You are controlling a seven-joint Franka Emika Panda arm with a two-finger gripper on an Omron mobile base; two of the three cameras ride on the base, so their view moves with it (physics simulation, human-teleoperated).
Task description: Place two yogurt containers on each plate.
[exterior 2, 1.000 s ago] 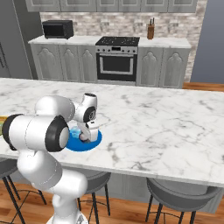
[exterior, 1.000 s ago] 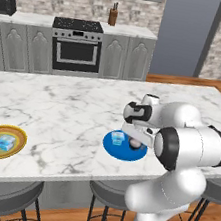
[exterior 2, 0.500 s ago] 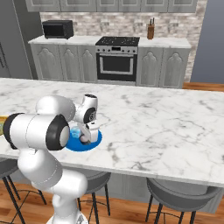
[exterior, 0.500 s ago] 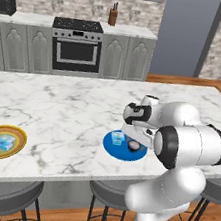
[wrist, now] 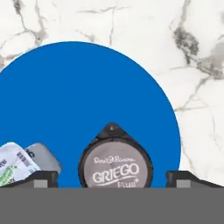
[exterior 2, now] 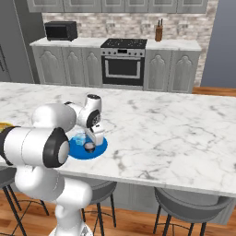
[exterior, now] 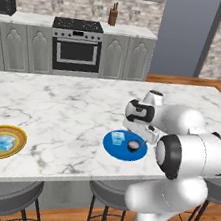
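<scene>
Yogurt cup [wrist: 115, 163]: stands on blue plate [wrist: 78, 96] beside a second cup [wrist: 19, 162], foil lid up | hand [wrist: 113, 178]: fingers spread, straddling it, no contact visible | handling: likely light, thin-walled, slippery; grip sidewalls below lid, gently.

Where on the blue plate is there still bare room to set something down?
The blue plate is bare across its far half, up to the marble counter. It is crowded near the end effector, around the Griego yogurt container and the second container.
</scene>
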